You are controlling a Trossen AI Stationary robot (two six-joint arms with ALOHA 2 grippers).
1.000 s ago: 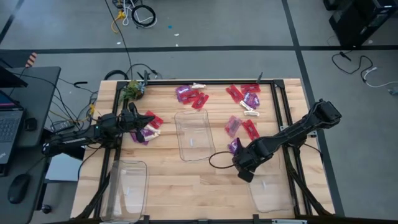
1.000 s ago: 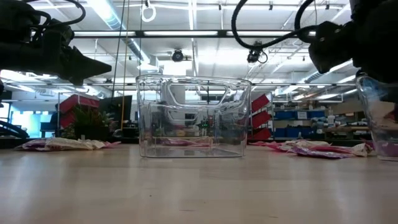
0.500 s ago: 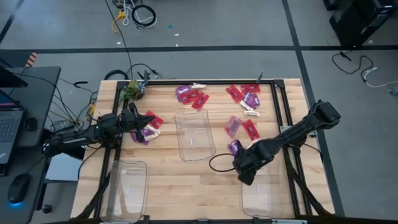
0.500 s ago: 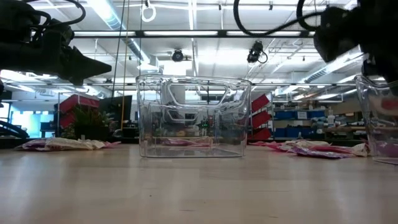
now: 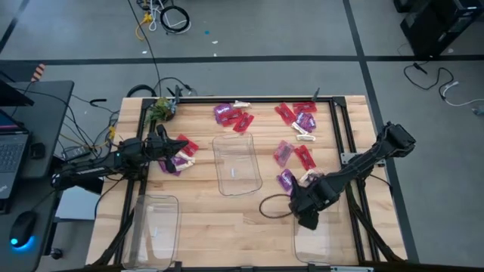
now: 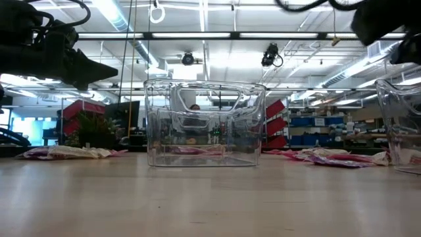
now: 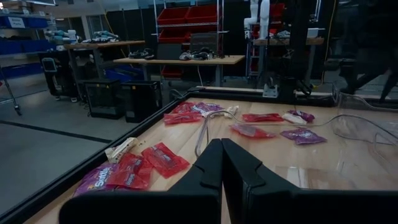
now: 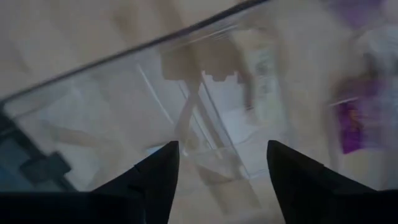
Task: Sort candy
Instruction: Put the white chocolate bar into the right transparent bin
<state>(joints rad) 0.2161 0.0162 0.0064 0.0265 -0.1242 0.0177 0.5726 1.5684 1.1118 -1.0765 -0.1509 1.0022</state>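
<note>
Clear plastic fills the space under the right gripper (image 5: 308, 215), whose fingers stand apart and empty over the near-right bin (image 5: 325, 240); its rim lies directly below them. A purple packet (image 5: 286, 180) lies just behind the gripper, tilted, with a whitish piece (image 5: 310, 177) beside it. More candies (image 5: 299, 119) lie scattered farther back. Another bin (image 5: 237, 164) stands to its left. The left gripper (image 5: 179, 146), fingers together, hovers beside red packets (image 7: 163, 159).
</note>
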